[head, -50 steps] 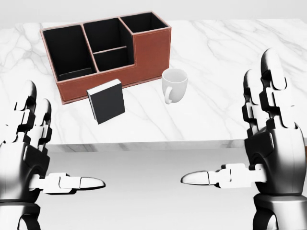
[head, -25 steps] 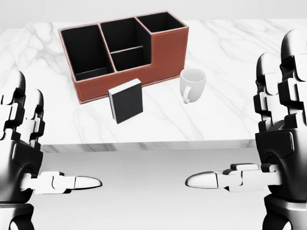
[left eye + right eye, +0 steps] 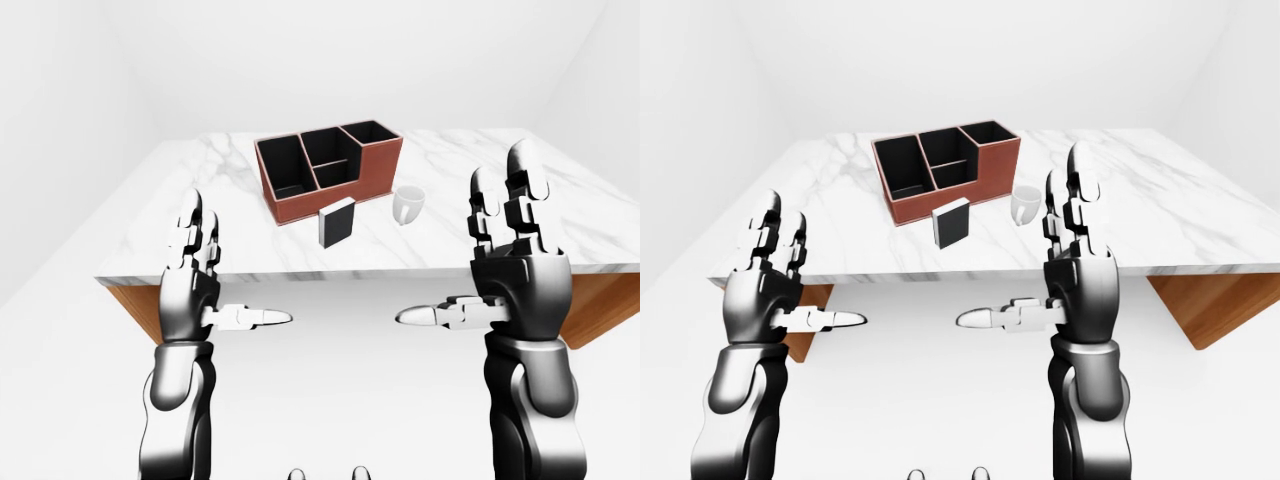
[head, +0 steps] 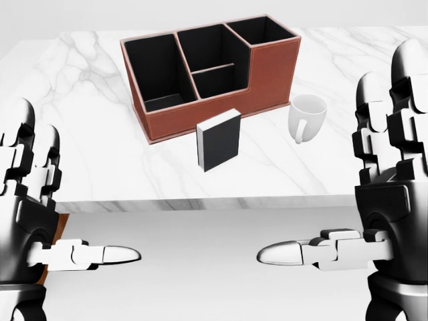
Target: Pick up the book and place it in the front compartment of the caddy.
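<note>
A black book (image 4: 219,142) with white page edges stands upright on the marble table (image 4: 93,140). It is just below the red-brown caddy (image 4: 274,73), whose black compartments are all empty. Both hands hover below the table's near edge, well apart from the book. My left hand (image 4: 77,197) is open, fingers pointing up and thumb pointing right. My right hand (image 4: 331,167) is open too, its thumb pointing left. Neither holds anything.
A white mug (image 4: 306,117) stands to the right of the book, beside the caddy's right end. The table's near edge (image 4: 200,204) runs across the head view above the thumbs. Wooden table sides (image 3: 600,300) show in the eye views.
The whole picture has slid right: the camera has moved left, bringing book and caddy nearer the view's middle. Both hands stay open; the right one rose a little.
</note>
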Robot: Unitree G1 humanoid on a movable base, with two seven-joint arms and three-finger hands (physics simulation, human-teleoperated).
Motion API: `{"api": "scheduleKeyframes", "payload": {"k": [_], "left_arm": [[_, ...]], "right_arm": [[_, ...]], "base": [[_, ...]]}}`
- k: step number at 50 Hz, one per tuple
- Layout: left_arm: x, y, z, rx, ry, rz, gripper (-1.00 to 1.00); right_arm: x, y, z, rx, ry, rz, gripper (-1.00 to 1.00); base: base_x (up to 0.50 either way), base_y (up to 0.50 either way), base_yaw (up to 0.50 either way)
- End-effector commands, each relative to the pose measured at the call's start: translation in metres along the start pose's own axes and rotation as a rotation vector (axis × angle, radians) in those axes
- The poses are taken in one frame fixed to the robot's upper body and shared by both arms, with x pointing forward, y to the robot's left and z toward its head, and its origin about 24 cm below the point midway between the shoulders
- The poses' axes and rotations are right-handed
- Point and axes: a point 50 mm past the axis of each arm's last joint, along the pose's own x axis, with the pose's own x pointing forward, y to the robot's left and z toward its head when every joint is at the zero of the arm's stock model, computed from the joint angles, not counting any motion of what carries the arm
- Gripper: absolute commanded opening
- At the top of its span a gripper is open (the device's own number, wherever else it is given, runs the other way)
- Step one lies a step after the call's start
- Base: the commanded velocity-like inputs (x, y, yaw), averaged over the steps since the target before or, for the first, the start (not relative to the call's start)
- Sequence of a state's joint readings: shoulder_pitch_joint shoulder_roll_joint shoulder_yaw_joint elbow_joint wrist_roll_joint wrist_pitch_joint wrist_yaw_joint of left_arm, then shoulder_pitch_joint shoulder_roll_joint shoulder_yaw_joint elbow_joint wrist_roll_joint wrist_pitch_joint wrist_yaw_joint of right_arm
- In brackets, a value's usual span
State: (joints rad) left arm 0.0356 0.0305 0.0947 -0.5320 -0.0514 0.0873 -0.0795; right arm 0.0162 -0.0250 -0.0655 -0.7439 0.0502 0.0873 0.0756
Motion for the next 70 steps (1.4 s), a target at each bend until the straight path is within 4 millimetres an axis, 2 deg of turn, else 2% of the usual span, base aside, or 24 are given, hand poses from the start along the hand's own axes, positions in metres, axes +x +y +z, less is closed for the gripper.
{"api": "scheduleKeyframes", "payload": {"k": [1, 6, 16, 42, 50, 63, 70], "left_arm": [[0.001, 0.0, -0.001, -0.003, 0.002, -0.001, 1.0], [0.0, 0.0, 0.006, -0.004, -0.024, 0.001, 1.0], [0.0, -0.001, 0.005, -0.005, -0.02, 0.0, 1.0], [0.0, 0.0, 0.015, -0.008, -0.065, 0.003, 1.0], [0.0, 0.0, 0.012, -0.009, -0.052, 0.003, 1.0], [-0.001, 0.001, 0.013, -0.012, -0.058, 0.005, 1.0], [-0.001, 0.0, 0.014, -0.011, -0.062, 0.004, 1.0]], "right_arm": [[0.0, 0.0, 0.003, -0.003, -0.014, -0.002, 1.0], [0.0, 0.0, 0.003, -0.004, -0.012, -0.003, 1.0], [-0.001, -0.002, 0.008, 0.008, -0.034, -0.01, 1.0], [0.0, -0.002, 0.01, 0.0, -0.043, -0.012, 1.0], [0.001, -0.002, 0.01, -0.005, -0.046, -0.012, 1.0], [0.0, -0.002, 0.012, 0.01, -0.056, -0.019, 1.0], [0.002, -0.004, 0.014, 0.005, -0.068, -0.032, 1.0]], "base": [[0.0, 0.0, 0.0], [0.0, 0.0, 0.0], [0.03, 0.0, 0.0], [0.5, 0.0, 0.0], [0.5, 0.0, 0.0], [0.0, 0.0, 0.0], [0.0, 0.31, 0.0]]}}
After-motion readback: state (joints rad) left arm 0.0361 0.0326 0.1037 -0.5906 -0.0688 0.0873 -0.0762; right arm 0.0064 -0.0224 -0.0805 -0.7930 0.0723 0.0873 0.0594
